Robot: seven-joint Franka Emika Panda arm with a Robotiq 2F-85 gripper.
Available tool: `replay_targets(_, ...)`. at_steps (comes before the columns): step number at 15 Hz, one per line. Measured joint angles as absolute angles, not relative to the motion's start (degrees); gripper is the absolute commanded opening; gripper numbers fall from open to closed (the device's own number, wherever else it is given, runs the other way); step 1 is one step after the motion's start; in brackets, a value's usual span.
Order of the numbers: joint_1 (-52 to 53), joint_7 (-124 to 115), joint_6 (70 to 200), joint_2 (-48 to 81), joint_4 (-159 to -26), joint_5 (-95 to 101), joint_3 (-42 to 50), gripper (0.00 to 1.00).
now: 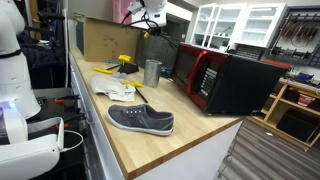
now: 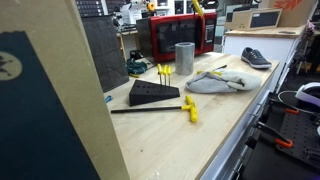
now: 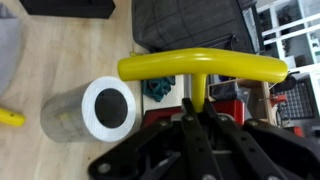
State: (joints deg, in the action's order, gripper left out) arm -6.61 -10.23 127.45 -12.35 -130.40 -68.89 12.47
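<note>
Wrist view showed the gripper (image 3: 196, 108) clamped on a yellow T-handled tool (image 3: 200, 66) near a metal cup (image 3: 100, 110); both exterior views left that grip unclear.

A workshop is indicated by a long wooden bench (image 2: 205, 135), a black rack of yellow-handled tools (image 2: 152, 93), and a dark pegboard (image 1: 300, 35).

The tool (image 3: 200, 68) is plain bright yellow. The end effector (image 3: 196, 108) is black. The cup (image 3: 95, 112) is silver-grey outside and white at its rim. The microwave (image 1: 225, 80) has a red front and black body. The shoe (image 1: 140, 120) is dark grey with a white sole. The worktop (image 1: 195, 118) is light wood with fine grain.
</note>
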Motion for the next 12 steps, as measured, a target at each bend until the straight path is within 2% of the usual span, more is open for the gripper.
replay_targets(12, -8.9, -3.1, 104.6, -1.7, -128.7, -82.7, 12.5, 0.03)
